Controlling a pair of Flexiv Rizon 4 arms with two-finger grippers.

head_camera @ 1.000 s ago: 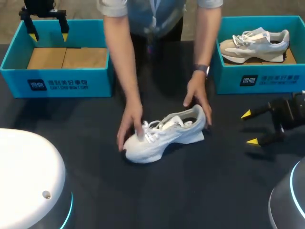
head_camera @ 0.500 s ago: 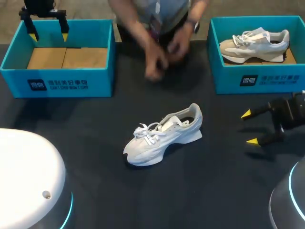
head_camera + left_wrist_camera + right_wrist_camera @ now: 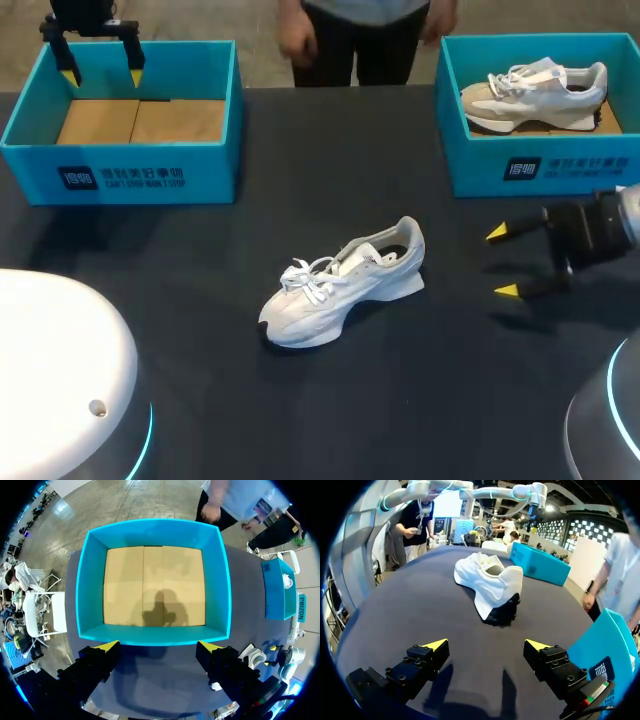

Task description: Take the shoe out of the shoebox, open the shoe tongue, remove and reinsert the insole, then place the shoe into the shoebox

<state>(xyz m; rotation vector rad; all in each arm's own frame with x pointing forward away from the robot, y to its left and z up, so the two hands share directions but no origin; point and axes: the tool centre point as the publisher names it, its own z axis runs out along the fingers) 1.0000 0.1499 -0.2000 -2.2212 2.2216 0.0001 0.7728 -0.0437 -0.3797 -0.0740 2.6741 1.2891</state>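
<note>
White shoe (image 3: 342,282) rests on its sole in the middle of the table (image 3: 200,380), toe toward the left arm's side. Right gripper (image 3: 501,262) stands well apart from the heel, fingers spread (tips aimed at the shoe). Left gripper (image 3: 102,77) hangs spread above the left shoebox (image 3: 120,180), at its far wall. Right shoebox (image 3: 540,165) holds a second shoe (image 3: 535,95).

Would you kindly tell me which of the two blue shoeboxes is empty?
The left shoebox, under the left end effector: only its bare cardboard floor shows. The right shoebox holds a grey-white shoe.
</note>
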